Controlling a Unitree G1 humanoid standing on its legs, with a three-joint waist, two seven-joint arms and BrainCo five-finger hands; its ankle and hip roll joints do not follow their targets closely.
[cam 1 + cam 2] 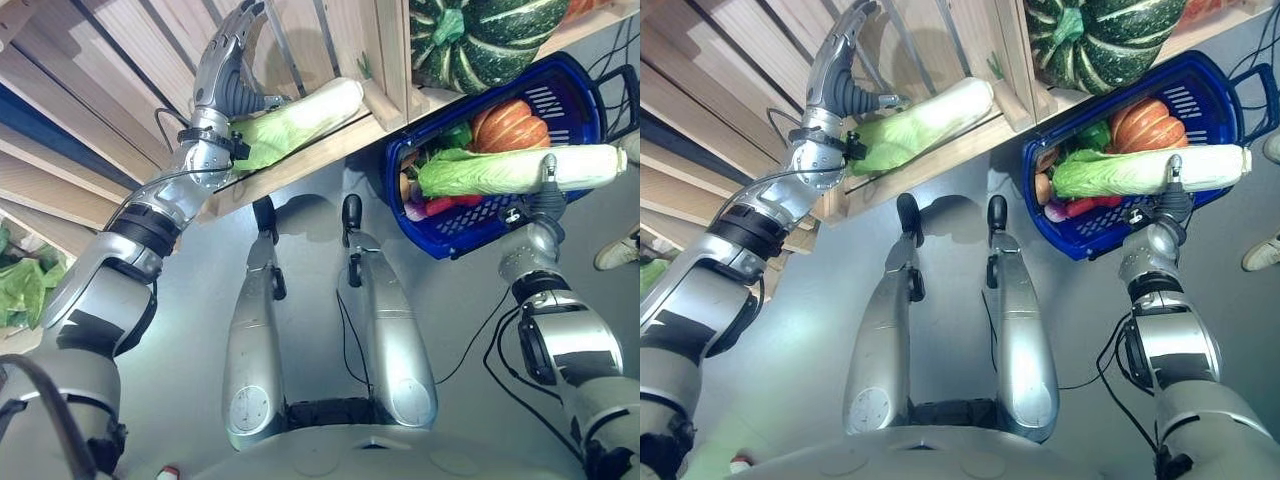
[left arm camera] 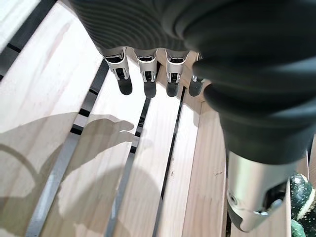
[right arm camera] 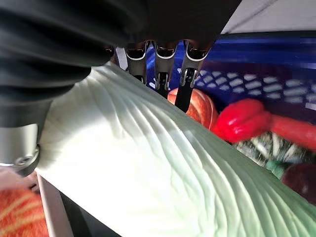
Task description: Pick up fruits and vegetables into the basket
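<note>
At the right of the frame, the right hand (image 3: 163, 69) is wrapped around a napa cabbage (image 1: 510, 170) held across the blue basket (image 1: 575, 85), above a pumpkin (image 1: 510, 125) and a red pepper (image 3: 244, 121). The left hand (image 1: 228, 70), upper left, is relaxed over the wooden crate (image 2: 74, 123), just beside a second cabbage (image 1: 300, 118). Released crosswise, the long cabbage could balance on the rim and roll out.

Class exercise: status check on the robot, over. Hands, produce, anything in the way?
Left hand open above the crate slats. Right hand curled on a napa cabbage over the blue basket. Second cabbage lies on the shelf. No obstruction seen.
</note>
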